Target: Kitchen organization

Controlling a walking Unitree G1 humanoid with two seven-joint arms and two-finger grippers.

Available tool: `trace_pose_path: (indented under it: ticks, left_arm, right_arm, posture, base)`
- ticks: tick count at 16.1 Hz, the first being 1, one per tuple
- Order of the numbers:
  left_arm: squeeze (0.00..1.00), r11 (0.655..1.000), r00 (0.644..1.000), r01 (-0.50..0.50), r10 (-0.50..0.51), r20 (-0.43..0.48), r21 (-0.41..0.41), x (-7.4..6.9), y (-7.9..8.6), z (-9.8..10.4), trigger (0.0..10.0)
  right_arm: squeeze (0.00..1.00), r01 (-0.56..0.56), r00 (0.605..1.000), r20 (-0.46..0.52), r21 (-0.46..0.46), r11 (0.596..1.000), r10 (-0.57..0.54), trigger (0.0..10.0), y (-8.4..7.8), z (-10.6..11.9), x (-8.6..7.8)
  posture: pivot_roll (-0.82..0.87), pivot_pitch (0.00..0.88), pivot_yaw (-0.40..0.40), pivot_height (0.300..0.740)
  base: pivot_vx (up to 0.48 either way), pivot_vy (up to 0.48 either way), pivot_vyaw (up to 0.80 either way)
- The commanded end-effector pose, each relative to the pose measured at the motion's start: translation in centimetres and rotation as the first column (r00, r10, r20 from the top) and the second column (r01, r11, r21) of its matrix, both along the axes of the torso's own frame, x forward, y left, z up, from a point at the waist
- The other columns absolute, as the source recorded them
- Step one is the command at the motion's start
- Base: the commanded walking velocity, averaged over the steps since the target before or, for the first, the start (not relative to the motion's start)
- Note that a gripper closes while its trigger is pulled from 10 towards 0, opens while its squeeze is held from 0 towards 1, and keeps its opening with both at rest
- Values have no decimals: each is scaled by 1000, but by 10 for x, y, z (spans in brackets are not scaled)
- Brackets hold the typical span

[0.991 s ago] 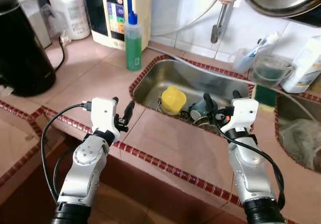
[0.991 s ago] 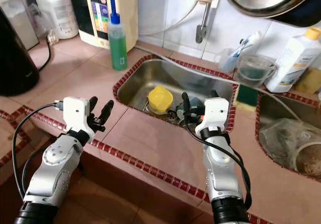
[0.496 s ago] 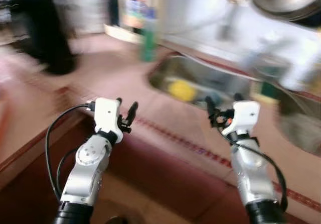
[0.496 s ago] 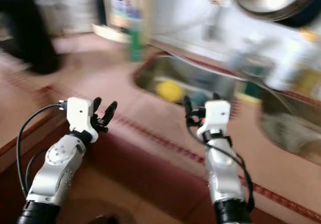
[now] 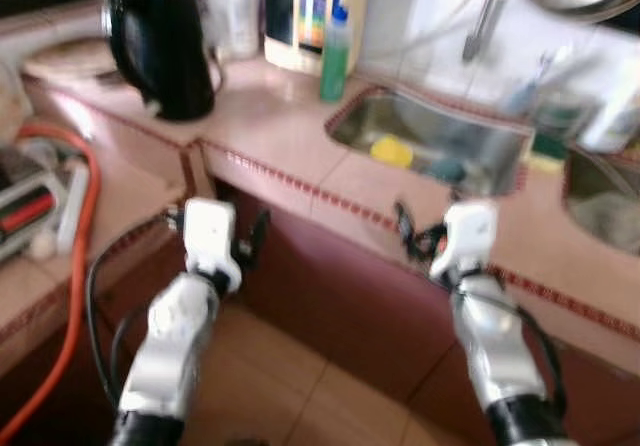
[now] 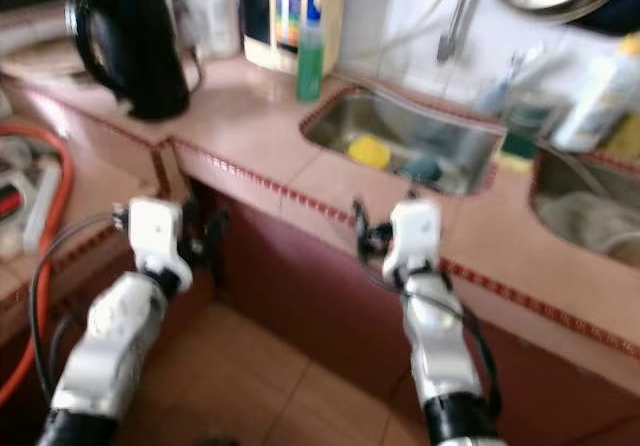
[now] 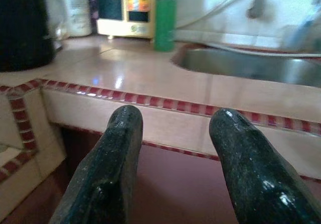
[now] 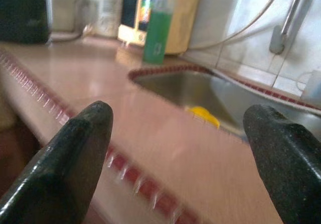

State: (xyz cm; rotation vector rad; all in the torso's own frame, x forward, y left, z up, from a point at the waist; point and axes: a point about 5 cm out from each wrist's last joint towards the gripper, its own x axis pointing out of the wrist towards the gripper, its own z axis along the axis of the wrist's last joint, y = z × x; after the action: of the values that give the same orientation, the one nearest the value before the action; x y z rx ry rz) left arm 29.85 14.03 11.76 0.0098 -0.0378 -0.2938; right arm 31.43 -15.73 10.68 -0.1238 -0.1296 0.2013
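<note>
While both arms are held forward in front of the counter (image 5: 300, 126), neither tool carries anything. Left tool (image 5: 252, 248): in the left wrist view the two black fingers (image 7: 108, 169) stand a little apart with nothing between them. It is held slightly higher than the counter top, out from the dark red cabinet front. Right tool (image 5: 402, 234): in the right wrist view its fingers (image 8: 75, 153) are spread wide, nothing between them. It sits slightly above the counter edge, short of the sink (image 5: 440, 146).

Head views are blurred, so small detail is uncertain.

Things on the counter:
- black kettle (image 5: 160, 46), far left, near the corner.
- green bottle (image 5: 334, 58), upright, just beside the sink's left rim and in front of a cream appliance (image 6: 290, 11) against the wall.
- yellow thing (image 5: 391, 151) lying in the sink; kind not clear. A bluish thing (image 6: 424, 171) lies near it.
- second basin (image 5: 610, 196) to the right.
- orange hose (image 5: 80, 266) over the lower surface on the left.

Judgement: both tools are well apart from everything, so no piece of the organizing is in hand. The sink contents look like the likeliest things to sort, lying loose rather than put away. Reaching them would call for closing in on the counter first.
</note>
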Motion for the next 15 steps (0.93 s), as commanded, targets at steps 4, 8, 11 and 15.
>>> trace_pose_path:
  ticks: [4,8,11,15]
  left_arm:
    - [0,990,990,135,-134,-41,39,-14,0,-29,10000]
    - [0,949,931,281,-234,-279,140,-35,-5,-96,10000]
    - [0,969,820,202,-87,-566,144,-62,1,-155,10000]
    - [0,975,706,117,52,-706,189,-93,10,-186,10000]
  right_arm:
    - [0,-301,943,-171,-70,951,286,10000,11,-37,-18]
    - [0,-375,829,-464,-48,926,312,10000,0,-94,-36]
    - [0,-204,734,-676,-131,970,64,10000,-22,-139,-65]
    - [0,-21,569,-812,-169,985,-127,10000,-48,-174,-112]
  posture:
    - [16,0,-81,732]
    - [28,0,-88,732]
    - [33,0,-91,732]
    - [42,0,-103,732]
  base:
    - [0,0,0]
    - [0,0,0]
    - [0,0,0]
    - [0,0,0]
